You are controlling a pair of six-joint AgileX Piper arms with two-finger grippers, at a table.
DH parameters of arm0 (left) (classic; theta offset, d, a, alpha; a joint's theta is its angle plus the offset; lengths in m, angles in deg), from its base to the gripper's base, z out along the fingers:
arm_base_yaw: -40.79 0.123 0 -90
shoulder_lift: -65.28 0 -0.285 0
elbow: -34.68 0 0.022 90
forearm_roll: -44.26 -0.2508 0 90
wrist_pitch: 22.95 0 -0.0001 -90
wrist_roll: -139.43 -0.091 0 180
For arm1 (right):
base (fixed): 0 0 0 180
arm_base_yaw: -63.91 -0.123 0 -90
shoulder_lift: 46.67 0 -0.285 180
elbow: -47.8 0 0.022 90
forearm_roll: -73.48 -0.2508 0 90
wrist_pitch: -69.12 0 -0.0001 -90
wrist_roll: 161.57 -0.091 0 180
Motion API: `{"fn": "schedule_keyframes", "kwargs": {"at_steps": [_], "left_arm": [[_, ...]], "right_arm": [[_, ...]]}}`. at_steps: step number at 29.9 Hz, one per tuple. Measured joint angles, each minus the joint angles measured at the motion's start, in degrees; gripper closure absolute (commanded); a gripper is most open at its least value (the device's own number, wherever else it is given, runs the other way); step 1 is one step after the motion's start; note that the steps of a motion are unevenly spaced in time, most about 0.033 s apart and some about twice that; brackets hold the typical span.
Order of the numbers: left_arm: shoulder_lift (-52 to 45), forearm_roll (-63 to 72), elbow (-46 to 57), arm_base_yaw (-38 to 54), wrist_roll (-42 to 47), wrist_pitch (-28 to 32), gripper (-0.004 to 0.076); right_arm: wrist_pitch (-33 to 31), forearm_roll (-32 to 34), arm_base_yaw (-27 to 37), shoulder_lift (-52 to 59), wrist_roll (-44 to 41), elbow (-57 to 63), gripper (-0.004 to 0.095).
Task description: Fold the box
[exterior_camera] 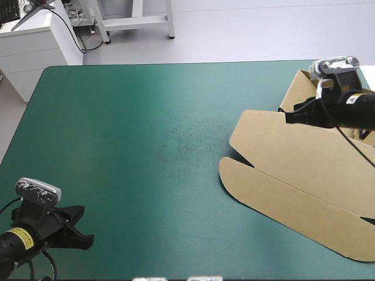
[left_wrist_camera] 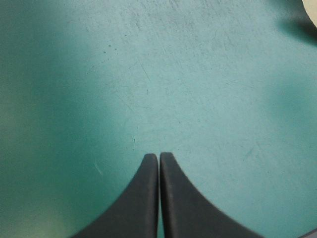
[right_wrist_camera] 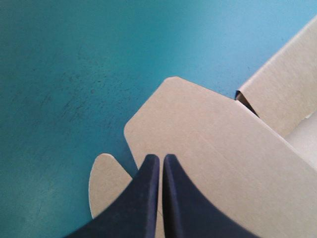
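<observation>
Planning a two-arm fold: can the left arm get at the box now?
Doubtful: nothing blocks it, only bare teal-green cover between, but the left hand sits at the near-left corner, the box at the right edge.

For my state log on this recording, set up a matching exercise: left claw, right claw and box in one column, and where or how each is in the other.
Things:
1. left claw
2. right claw
3. box

States:
A. brown cardboard, open with flaps spread out, on the robot's right
B. shut, above the bare teal-green cover
C. shut, above brown board

Pairs: 1-B; 2-C; 3-A
</observation>
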Motion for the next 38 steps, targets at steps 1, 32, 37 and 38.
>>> {"fn": "schedule_keyframes", "kwargs": {"at_steps": [1,32,37,38], "left_arm": [[-0.07,-0.07,0.00,0.00,-0.31,0.27,0.0732],[-22.83,0.41,18.29,0.00,-3.64,15.82,0.0732],[-22.83,0.41,18.29,0.00,-3.68,16.11,0.0732],[-22.83,0.41,18.29,0.00,-3.68,16.17,0.0732]], "right_arm": [[1.29,0.39,-1.76,1.61,0.08,1.61,0.0907],[23.74,2.43,-8.33,44.88,0.27,55.73,0.0908],[24.68,3.28,-8.34,51.37,-0.03,58.11,0.0908],[24.73,3.32,-8.34,52.67,-0.23,58.59,0.0908]]}}
